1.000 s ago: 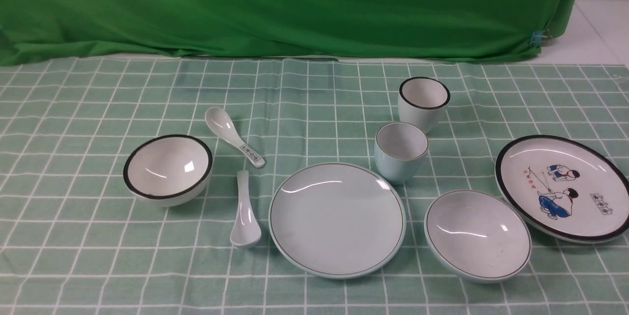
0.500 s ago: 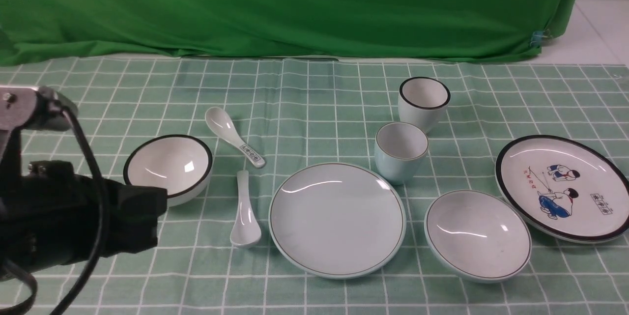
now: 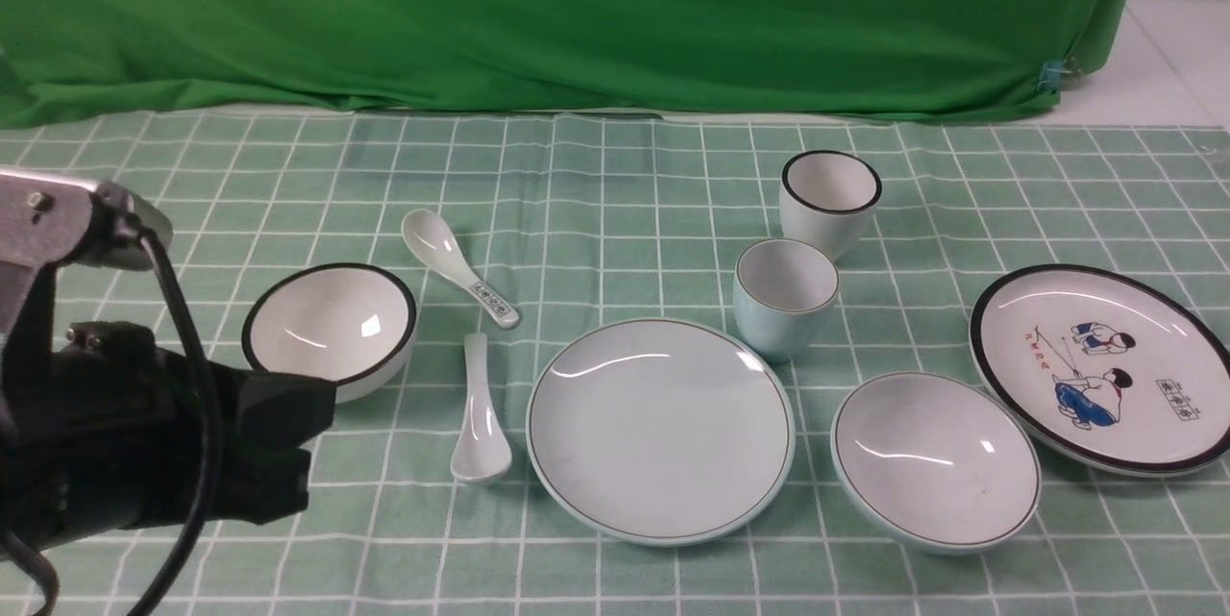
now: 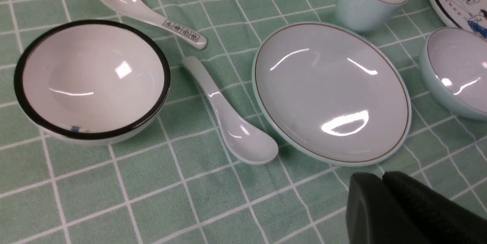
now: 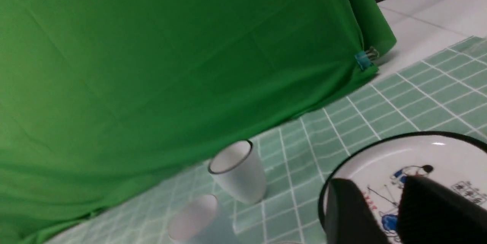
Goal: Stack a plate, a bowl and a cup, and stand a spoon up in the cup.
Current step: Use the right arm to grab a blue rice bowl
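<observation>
The plate [image 3: 659,429] lies front centre on the checked cloth; it also shows in the left wrist view [image 4: 331,91]. The bowl [image 3: 934,460] sits to its right, the cup [image 3: 785,294] just behind its right edge. The plain spoon [image 3: 479,414] lies left of the plate, bowl end toward me [image 4: 228,118]. My left gripper [image 3: 312,443] is shut and empty, raised at the front left, left of the spoon; in its wrist view [image 4: 380,177] its tips are near the plate's front rim. My right gripper [image 5: 376,187] is open and empty on the near side of the cartoon plate, out of the front view.
A deep white bowl with a black rim [image 3: 329,328] stands just beyond my left gripper. A spoon with a printed handle [image 3: 456,265] lies behind the plain one. A black-rimmed cup [image 3: 829,198] stands behind the cup. The cartoon plate [image 3: 1100,366] is far right. A green backdrop [image 3: 577,11] closes the back.
My left arm has come into the front view from the left and edged a little to the right. The dishes have not moved.
</observation>
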Controlling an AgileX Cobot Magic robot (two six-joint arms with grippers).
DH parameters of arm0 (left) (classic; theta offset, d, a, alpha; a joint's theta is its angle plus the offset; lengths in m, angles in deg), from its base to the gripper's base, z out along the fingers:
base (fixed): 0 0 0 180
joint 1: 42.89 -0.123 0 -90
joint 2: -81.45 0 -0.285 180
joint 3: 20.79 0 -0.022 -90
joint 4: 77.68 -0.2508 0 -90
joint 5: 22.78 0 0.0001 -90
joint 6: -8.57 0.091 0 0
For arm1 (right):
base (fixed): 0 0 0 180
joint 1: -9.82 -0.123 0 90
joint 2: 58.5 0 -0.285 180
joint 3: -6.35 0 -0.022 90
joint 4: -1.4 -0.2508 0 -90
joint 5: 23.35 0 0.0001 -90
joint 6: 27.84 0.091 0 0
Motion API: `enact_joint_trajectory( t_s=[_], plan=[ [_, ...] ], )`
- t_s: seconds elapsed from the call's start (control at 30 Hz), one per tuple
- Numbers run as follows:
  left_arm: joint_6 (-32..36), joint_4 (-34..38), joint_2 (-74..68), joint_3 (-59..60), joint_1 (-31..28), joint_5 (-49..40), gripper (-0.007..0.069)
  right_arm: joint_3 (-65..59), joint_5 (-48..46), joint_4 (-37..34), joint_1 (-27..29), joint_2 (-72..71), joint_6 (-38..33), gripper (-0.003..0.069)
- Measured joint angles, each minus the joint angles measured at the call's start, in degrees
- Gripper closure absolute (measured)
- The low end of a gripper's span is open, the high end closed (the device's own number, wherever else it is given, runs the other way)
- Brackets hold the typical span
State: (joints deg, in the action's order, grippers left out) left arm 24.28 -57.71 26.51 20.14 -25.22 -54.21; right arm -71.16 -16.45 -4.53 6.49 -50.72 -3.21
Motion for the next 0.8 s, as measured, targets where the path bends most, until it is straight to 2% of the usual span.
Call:
enact_joint_trajectory(
  t_s=[0.07, 0.17, 0.2, 0.23, 0.27, 0.3, 0.4, 0.57, 0.8],
  plan=[
    [0.01, -0.02, 0.0, 0.0, 0.0, -0.47, 0.0608, 1.5, -4.58, -0.14, -1.15, 0.63, 0.5, 0.044],
    [0.13, -0.07, 0.0, 0.0, 0.0, -0.84, 0.0608, 8.68, -13.83, -0.24, -4.89, 5.05, -3.91, 0.0478],
    [0.17, -0.07, 0.0, 0.0, 0.0, -0.84, 0.0608, 12.45, -18.67, -0.31, -7.45, 8.91, -8.36, 0.0488],
    [0.17, -0.07, 0.0, 0.0, 0.0, -0.84, 0.0608, 13.25, -19.45, -0.32, -7.45, 8.93, -9.15, 0.0489],
    [0.24, -0.07, 0.0, 0.0, 0.0, -0.84, 0.0608, 16.54, -22.76, -0.31, -9.83, 12.87, -12.3, 0.0494],
    [0.7, -0.07, 0.0, 0.0, 0.0, -0.84, 0.0608, 25.74, -31.63, -0.18, -14.63, 21.99, -19.61, 0.0498],
    [2.12, 0.72, 0.07, 0.0, 0.0, -1.05, 0.0608, 38.1, -43.24, 1.97, -21.77, 39.88, -27.04, 0.0496],
    [4.81, 4.19, 1.51, 0.0, 0.0, -2.97, 0.0608, 48.06, -50.66, 5.92, -26.97, 57.01, -29.76, 0.0456],
    [9.35, 7.68, 7.96, 0.0, 0.0, -6.73, 0.0608, 56.61, -53.62, 6.52, -28.16, 76.24, -34.44, 0.0341]
  ],
)
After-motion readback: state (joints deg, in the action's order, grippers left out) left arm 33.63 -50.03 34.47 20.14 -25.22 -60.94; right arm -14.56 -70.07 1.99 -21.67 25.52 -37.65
